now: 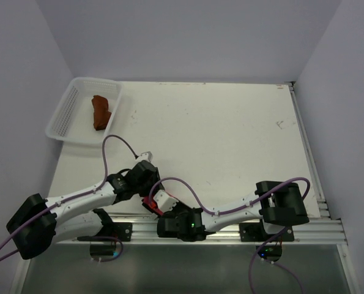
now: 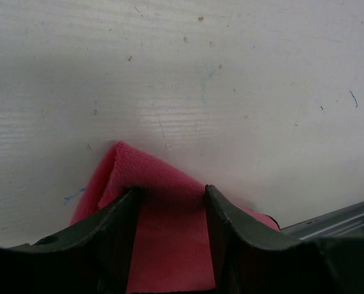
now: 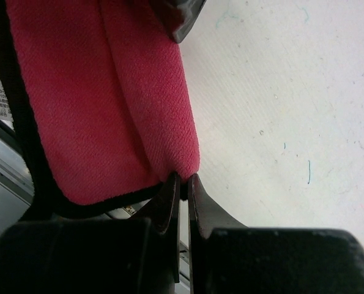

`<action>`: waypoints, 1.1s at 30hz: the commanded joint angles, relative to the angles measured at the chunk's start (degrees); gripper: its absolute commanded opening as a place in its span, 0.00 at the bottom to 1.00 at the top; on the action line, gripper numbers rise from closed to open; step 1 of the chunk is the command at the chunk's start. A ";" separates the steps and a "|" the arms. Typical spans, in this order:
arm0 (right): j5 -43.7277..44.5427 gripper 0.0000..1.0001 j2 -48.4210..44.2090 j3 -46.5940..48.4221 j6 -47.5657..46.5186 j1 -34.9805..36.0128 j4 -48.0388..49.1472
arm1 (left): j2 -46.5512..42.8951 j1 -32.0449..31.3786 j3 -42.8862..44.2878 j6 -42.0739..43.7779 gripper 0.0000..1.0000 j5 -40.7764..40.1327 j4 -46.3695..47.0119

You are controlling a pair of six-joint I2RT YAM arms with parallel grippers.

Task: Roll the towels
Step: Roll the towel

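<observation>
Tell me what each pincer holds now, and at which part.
Only the right pincer holds the pink towel. The right pincer pinches the end of its folded edge; the left pincer is open around a raised fold.

Both arms fold inward, left hand (image 2: 169,196) half-spread around the pink towel (image 3: 96,92), right hand (image 3: 183,180) pinched on its edge.

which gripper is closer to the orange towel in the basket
Left. The left gripper and right gripper are both at the pink towel at the near edge of the table, far from the basket; the left is on the basket's side, slightly nearer the orange towel.
</observation>
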 commanded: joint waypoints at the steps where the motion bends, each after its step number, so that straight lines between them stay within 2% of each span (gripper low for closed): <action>1: 1.36 0.00 -1.87 -0.10 1.49 -0.22 1.60 | 2.63 -1.03 1.55 0.68 0.52 -3.81 -1.79; 16: 9.36 0.00 -0.02 2.09 5.00 2.94 -2.44 | 14.94 -3.05 5.42 -0.37 0.55 -11.12 -2.14; 19: 11.20 0.00 0.85 2.71 6.14 3.38 -3.93 | 16.61 -3.23 5.51 -0.37 0.44 -11.38 -1.61; 20: 11.56 0.00 1.20 3.14 6.24 3.38 -4.29 | 17.48 -3.23 5.68 0.06 0.35 -11.47 -1.43; 22: 12.78 0.00 1.65 3.85 6.76 3.56 -5.34 | 18.28 -3.23 6.65 0.33 0.25 -12.52 -1.69; 23: 13.14 0.00 1.82 4.03 6.68 3.56 -5.43 | 19.24 -3.23 7.09 0.85 0.16 -13.05 -1.96; 26: 13.32 0.00 3.22 4.90 6.15 3.65 -5.78 | 20.91 -3.23 9.81 1.56 0.05 -16.03 -3.54; 28: 13.23 0.00 4.02 5.08 4.76 3.56 -5.00 | 21.53 -3.14 12.09 2.26 0.00 -18.48 -3.63; 33: 12.35 0.00 4.20 4.47 0.35 3.47 -1.22 | 24.43 -1.39 16.49 6.48 0.00 -20.17 -0.82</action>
